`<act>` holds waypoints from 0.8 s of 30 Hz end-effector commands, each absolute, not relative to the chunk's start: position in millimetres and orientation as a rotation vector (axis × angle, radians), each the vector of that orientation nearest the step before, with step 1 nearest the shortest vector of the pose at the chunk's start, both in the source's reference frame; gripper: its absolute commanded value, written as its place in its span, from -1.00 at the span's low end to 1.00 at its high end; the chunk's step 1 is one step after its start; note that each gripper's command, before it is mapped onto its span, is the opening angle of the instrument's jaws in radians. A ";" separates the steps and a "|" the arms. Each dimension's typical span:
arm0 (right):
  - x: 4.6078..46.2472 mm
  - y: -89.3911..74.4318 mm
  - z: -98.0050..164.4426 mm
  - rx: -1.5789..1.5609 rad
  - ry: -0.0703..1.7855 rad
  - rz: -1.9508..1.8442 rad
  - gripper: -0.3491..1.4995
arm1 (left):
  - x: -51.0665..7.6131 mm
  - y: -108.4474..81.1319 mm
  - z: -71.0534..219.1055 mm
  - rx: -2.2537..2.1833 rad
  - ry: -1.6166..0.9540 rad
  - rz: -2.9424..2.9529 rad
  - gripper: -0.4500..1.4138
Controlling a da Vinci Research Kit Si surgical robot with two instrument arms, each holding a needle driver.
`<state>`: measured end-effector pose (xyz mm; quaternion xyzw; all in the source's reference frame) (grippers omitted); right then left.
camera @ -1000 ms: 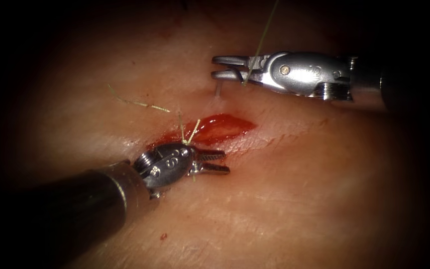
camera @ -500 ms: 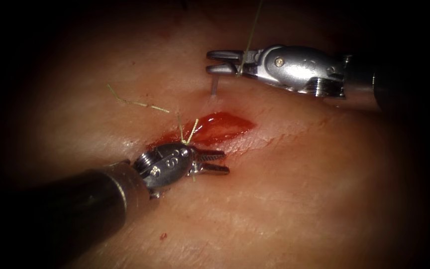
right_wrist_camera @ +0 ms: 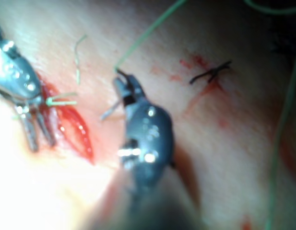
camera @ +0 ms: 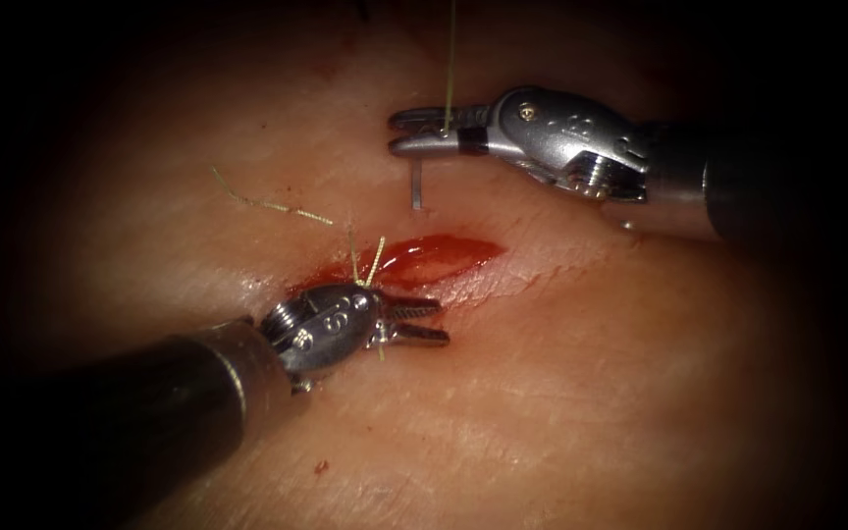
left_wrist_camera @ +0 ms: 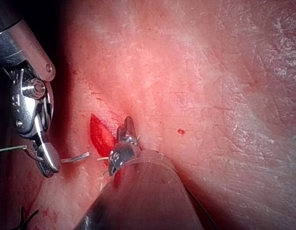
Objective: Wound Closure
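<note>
The right arm's shiny silver pincer (camera: 406, 132) sits at about 12 o'clock in the endoscope view, pointing toward 9 o'clock. It is clenched on the thin, curved steel needle (camera: 415, 191), near one end of its curve. The needle hangs straight down from the pincer toward 6 o'clock. Its low end is just at the pink, wet tissue (camera: 581, 393), just above the cut; I cannot tell if it is in the tissue. A thin, pale green thread (camera: 449, 59) runs from the pincer straight up toward 12 o'clock.

The long, red cut (camera: 434, 257) lies in the middle, wet with shiny red fluid (camera: 444, 250). Two short green thread ends (camera: 365, 260) stick up from the left end of the cut. Another loose bit of pale thread (camera: 267, 203) lies on the tissue at about 10 o'clock from the cut.

The left arm's silver pincer (camera: 426, 322) comes in from 8 o'clock on a dark shaft and rests just below the cut. It is released, the two toothed jaws a little apart, and it grasps nothing. The thread ends rise just behind its wrist.

In the right wrist view, a small dark stitch knot (right_wrist_camera: 211, 73) sits on the tissue, well apart from the cut.
</note>
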<state>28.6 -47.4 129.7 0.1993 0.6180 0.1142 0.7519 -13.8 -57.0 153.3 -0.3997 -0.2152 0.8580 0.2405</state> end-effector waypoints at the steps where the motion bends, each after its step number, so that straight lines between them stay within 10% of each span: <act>1: 29.5 -47.1 129.9 0.459 1.348 0.254 -1.00 | -14.1 -56.9 154.0 -1.095 -0.589 2.348 -0.29; 24: 30.6 -44.8 128.9 0.455 1.329 0.301 -1.00 | -13.2 -56.9 154.1 -1.082 -0.592 2.363 -0.27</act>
